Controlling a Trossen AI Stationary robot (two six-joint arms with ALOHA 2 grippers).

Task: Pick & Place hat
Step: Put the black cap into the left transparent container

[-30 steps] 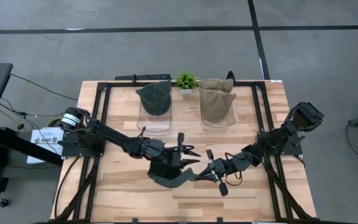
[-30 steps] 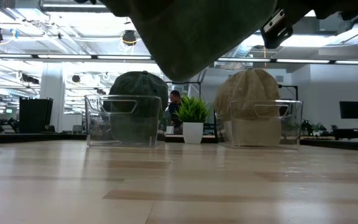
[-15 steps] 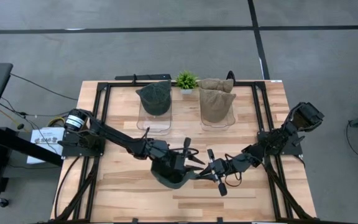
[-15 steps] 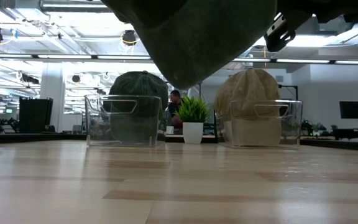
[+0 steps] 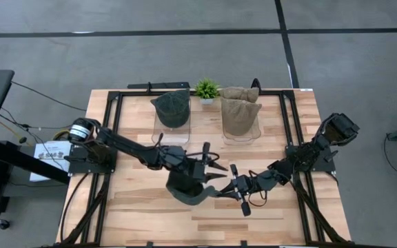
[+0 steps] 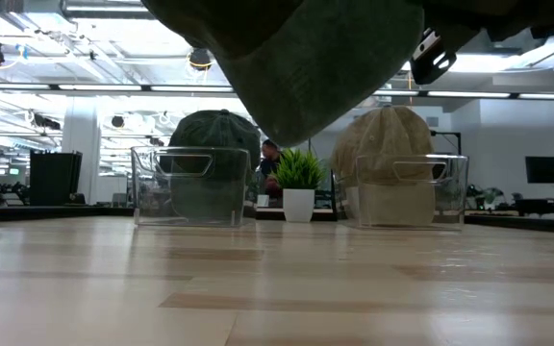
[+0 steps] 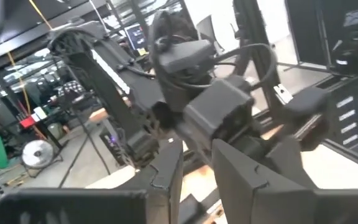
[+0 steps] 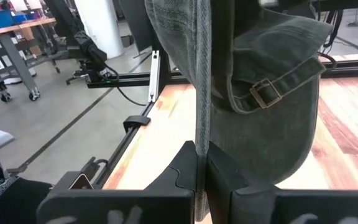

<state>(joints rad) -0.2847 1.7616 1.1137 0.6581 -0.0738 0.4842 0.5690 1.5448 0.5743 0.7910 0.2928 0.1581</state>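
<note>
A dark green cap (image 5: 187, 189) hangs above the wooden table, a little toward six o'clock of its centre, lifted clear of the surface. Its crown sags downward. The back strap with a brass buckle (image 8: 263, 93) shows, and the fabric edge is pinched taut.
</note>
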